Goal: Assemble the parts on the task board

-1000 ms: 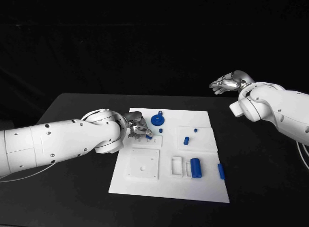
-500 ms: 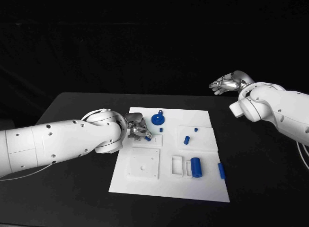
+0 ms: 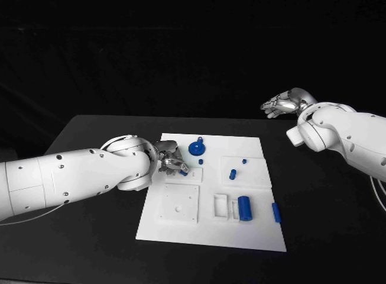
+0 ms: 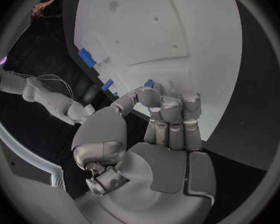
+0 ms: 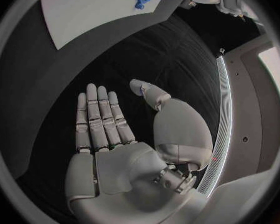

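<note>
Head view: the left hand [image 3: 169,161] is pinching a small blue part [image 3: 183,172] at its fingertips over the task board [image 3: 211,236]; it should be lowering it squarely. The right hand [image 5: 115,149] is hanging open, holding nothing.

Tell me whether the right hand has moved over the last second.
No. The right hand hangs open above the table's far right corner, beyond the task board; its place against the board's far edge matches the earlier head pictures.

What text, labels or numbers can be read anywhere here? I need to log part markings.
None can be read: the task board, the blue parts such as the cylinder, the left hand and the right hand carry no visible words, numbers or signs.
</note>
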Motion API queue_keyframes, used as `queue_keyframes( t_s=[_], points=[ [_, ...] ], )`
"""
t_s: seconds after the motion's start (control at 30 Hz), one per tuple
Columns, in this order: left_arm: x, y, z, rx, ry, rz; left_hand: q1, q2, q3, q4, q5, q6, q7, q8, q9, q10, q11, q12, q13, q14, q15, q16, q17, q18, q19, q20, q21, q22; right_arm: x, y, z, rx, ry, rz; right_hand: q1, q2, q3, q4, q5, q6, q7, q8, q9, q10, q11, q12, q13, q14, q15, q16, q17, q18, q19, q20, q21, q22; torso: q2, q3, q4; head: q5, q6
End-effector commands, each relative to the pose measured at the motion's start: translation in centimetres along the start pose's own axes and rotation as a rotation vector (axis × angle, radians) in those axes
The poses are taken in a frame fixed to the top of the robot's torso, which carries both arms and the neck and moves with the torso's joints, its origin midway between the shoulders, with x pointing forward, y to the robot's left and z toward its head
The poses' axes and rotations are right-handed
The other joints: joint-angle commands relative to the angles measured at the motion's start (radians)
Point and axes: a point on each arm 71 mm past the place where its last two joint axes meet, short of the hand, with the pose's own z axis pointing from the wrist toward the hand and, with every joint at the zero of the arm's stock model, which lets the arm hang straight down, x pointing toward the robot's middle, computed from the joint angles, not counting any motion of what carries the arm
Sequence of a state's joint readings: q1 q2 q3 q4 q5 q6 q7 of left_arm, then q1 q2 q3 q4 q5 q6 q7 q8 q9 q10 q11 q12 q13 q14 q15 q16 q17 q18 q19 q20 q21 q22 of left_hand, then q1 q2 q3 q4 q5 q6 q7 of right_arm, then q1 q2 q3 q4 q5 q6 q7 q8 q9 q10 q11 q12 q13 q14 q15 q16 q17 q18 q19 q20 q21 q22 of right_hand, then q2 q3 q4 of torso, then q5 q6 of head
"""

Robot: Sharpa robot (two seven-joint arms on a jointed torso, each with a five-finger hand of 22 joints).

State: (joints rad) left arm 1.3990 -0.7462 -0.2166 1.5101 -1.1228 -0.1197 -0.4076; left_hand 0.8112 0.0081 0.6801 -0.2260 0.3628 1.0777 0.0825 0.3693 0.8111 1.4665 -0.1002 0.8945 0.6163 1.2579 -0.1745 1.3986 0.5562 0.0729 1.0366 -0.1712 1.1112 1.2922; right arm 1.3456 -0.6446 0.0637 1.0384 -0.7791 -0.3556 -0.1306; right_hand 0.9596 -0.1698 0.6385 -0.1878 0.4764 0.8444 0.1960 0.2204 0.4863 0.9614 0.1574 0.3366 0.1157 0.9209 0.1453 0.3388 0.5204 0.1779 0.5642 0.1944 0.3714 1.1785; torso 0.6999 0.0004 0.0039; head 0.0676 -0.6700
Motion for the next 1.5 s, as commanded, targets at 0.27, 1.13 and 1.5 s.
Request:
queue_keyframes(
  t_s=[0.27,1.13,1.5],
  points=[
    [0.80,0.03,-0.01,-0.015,0.063,-0.002,0.015,0.004,0.007,-0.003,0.018,0.206,-0.120,0.002,0.202,-0.050,-0.044,0.006,-0.003,0.013,-0.063,0.007,-0.004,0.020,0.005,-0.103,0.002,0.001,0.25,0.02,0.00,-0.013,0.014,-0.003,-0.005,0.004,-0.005,0.002,0.009,-0.006,0.002,0.007,-0.002,0.000,0.002,-0.001,-0.003,-0.006,0.002,-0.007,-0.002,-0.005,-0.007,0.003,-0.007,0.003,0.000,0.0013,-0.0003,0.008,0.003],
    [1.13,-0.02,0.26,-0.020,0.121,-0.011,-0.026,0.040,-0.005,-0.018,0.082,0.220,-0.121,-0.005,0.196,-0.052,-0.044,0.027,-0.008,0.011,-0.058,0.030,-0.021,0.017,0.003,-0.100,0.005,0.005,0.58,-0.14,0.01,-0.010,0.021,-0.003,-0.008,0.006,-0.009,0.004,0.011,-0.006,0.002,0.009,-0.004,0.000,0.002,0.001,-0.006,-0.005,0.002,-0.007,-0.003,-0.004,-0.006,0.004,-0.008,0.004,0.000,0.0006,-0.0014,0.008,0.001],
    [1.24,-0.07,0.48,-0.028,0.147,-0.007,-0.068,0.058,-0.006,-0.009,0.046,0.229,-0.124,-0.001,0.192,-0.052,-0.047,0.042,-0.009,0.011,-0.059,0.044,-0.030,0.018,0.004,-0.100,0.007,0.007,0.60,-0.23,0.03,-0.007,0.022,-0.004,-0.008,0.006,-0.009,0.003,0.012,-0.006,0.002,0.009,-0.004,0.000,0.002,0.001,-0.007,-0.005,0.002,-0.007,-0.003,-0.004,-0.007,0.004,-0.008,0.005,0.000,0.0010,-0.0006,0.006,0.001]
  ],
)
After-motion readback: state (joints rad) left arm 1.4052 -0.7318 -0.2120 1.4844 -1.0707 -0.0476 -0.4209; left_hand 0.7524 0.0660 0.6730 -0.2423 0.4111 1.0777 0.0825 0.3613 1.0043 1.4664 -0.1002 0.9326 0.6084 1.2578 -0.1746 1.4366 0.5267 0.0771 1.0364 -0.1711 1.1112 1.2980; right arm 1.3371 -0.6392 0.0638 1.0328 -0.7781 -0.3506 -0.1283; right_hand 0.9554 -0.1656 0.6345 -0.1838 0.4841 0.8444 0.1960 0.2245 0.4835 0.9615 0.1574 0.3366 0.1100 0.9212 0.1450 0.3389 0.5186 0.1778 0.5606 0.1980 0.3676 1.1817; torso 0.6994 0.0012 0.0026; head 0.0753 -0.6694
